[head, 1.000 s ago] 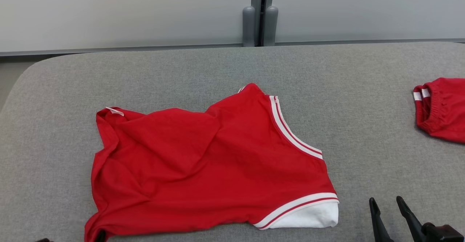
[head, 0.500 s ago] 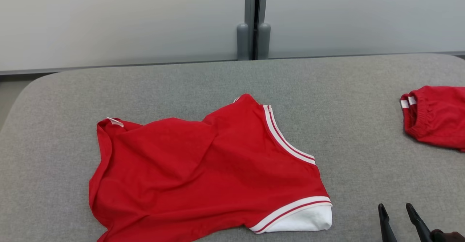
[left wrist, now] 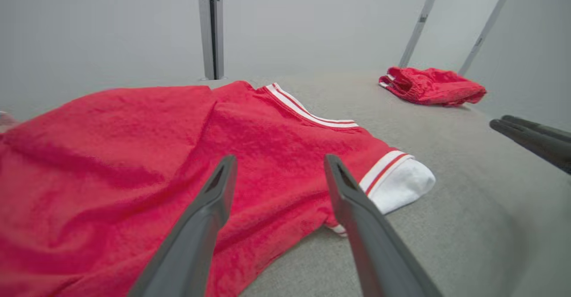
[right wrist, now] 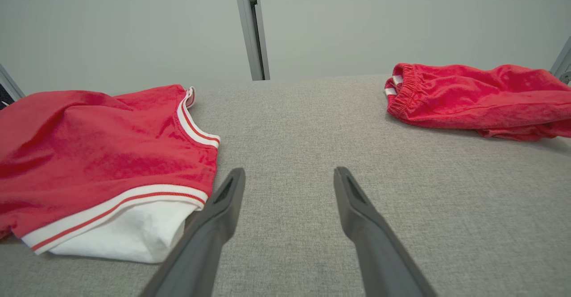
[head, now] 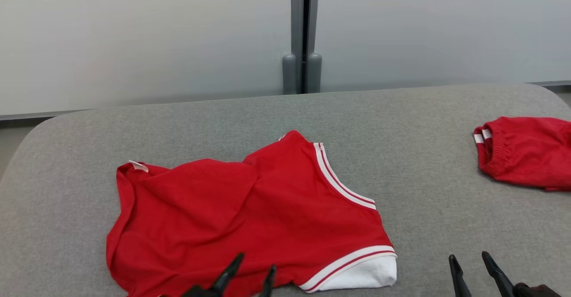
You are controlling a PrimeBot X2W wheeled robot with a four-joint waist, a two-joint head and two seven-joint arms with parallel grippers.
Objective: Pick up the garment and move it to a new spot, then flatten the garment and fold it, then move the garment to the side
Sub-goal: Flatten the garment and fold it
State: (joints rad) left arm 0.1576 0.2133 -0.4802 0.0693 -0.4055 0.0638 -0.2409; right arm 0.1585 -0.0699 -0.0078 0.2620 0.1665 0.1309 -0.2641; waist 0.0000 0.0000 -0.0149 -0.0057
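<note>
Over garment (head: 250, 208), left end effector (head: 257, 261), newly parted

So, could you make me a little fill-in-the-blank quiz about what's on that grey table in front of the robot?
1. The shirt lying on the grey table is mostly ____ with white stripes.
2. The left gripper and the right gripper are both ____, gripping nothing.
3. Seen from the head camera, the shorts lie to the shirt's ____.
Missing words: red; open; right.
</note>
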